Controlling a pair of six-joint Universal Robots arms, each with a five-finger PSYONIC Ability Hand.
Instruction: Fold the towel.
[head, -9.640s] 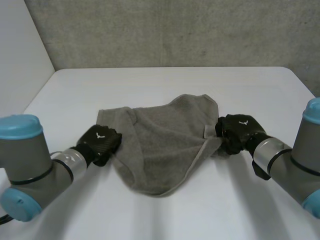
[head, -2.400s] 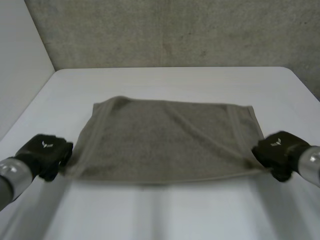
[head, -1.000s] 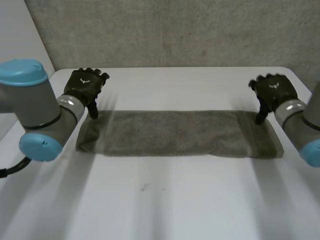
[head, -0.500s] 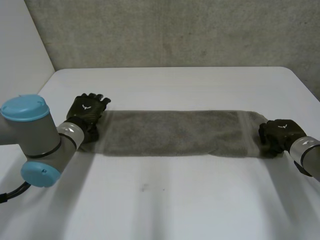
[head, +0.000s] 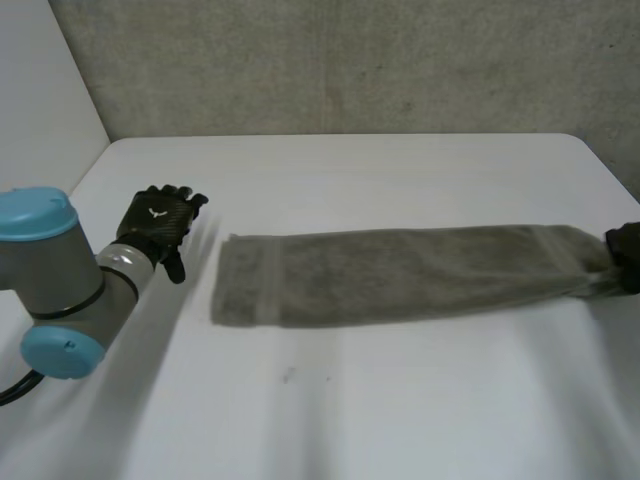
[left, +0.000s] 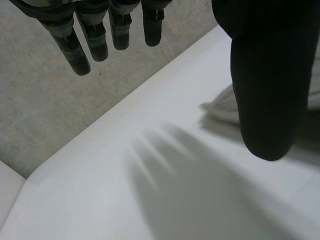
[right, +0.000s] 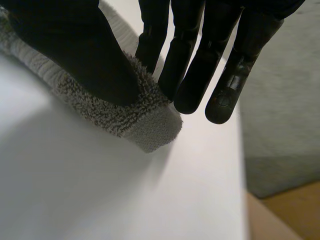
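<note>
White table (head: 350, 400) against a grey concrete wall (head: 350, 60), head view: the grey towel (head: 400, 275), folded into a long strip, lies flat across the table. The left hand (head: 155, 225) is near the strip's left end, clear of it; the right hand (head: 625, 258) is at its right end. Left wrist view: fingers (left: 75, 50) straight and spread from the thumb, holding nothing, the towel end (left: 220, 107) beside the thumb. Right wrist view: thumb (right: 75, 50) and fingers pinch the towel's end (right: 150, 125), just above the table.
</note>
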